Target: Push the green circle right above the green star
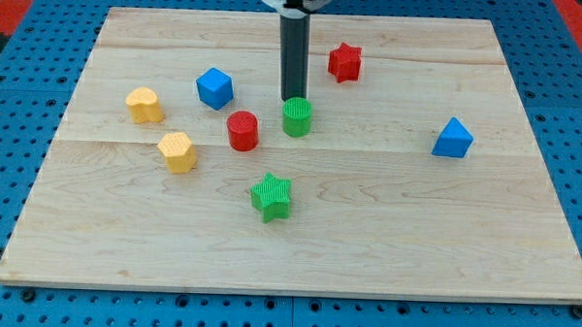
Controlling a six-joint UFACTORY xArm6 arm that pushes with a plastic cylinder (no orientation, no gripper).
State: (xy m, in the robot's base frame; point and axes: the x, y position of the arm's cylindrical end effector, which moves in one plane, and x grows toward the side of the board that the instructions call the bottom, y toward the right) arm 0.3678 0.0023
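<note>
The green circle point(297, 116) stands on the wooden board, above and slightly right of the green star point(271, 197), with a gap between them. My tip point(293, 99) touches the circle's top edge, on the side toward the view's top. The dark rod rises from there to the view's top edge.
A red circle point(242, 131) sits just left of the green circle. A blue cube point(214, 87), a yellow block point(145, 105) and a yellow hexagon point(178, 151) lie to the left. A red star point(344, 61) is upper right, a blue triangle point(453, 138) far right.
</note>
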